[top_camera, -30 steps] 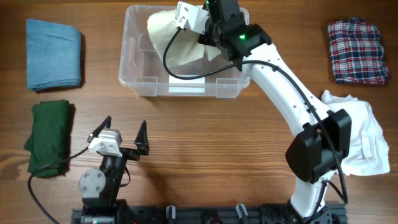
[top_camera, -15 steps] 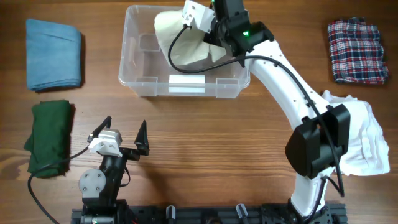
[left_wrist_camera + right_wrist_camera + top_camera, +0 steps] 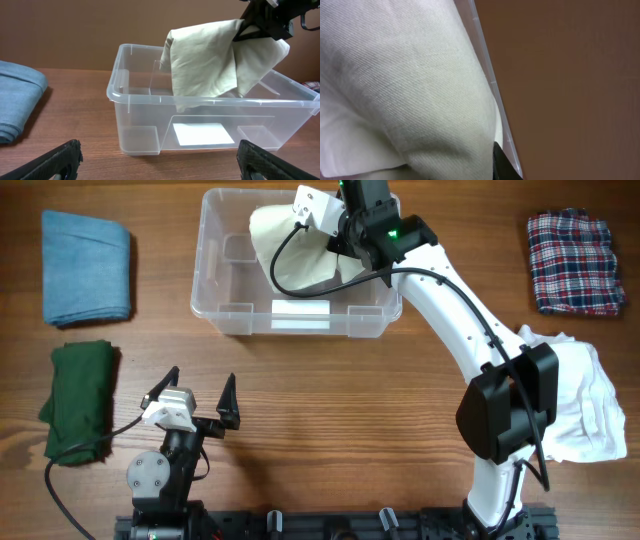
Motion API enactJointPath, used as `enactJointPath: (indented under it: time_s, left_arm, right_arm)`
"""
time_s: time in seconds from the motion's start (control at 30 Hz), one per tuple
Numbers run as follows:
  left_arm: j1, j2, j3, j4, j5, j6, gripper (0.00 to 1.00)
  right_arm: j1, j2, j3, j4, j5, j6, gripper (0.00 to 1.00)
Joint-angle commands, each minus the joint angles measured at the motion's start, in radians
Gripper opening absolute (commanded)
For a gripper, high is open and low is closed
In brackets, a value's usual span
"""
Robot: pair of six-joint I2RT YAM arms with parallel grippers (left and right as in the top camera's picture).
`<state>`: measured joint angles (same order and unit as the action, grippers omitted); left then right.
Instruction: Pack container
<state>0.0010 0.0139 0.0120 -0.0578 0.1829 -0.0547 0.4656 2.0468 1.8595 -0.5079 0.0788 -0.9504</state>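
Over the container [image 3: 203,270], right end effector [image 3: 248,31] clamps a cream cloth [image 3: 200,60]; left end effector [image 3: 195,396] stands wide apart.

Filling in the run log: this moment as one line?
right gripper: shut on cloth, above container | cloth: hangs into container, not released | left gripper: open, empty

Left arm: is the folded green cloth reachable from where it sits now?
Probably yes. The left end effector is open and empty, and the green cloth lies flat on the table just to its left, with nothing between them in the overhead view.
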Motion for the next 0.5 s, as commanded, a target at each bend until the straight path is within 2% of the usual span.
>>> enactJointPath:
  time_s: [0.0, 0.2, 0.47]
  left_arm:
    - [-0.006, -0.007, -0.006, -0.003, -0.009, -0.006, 1.0]
    - [-0.006, -0.007, -0.006, -0.003, -0.009, -0.006, 1.0]
    - [-0.006, -0.007, -0.006, -0.002, -0.009, -0.006, 1.0]
  right_arm:
    - [0.001, 0.003, 0.023, 0.034, -0.043, -0.018, 0.04]
    - [0.002, 0.024, 0.023, 0.0, -0.042, 0.014, 0.04]
    - [0.028, -0.037, 0.025, -0.113, -0.05, 0.072, 0.04]
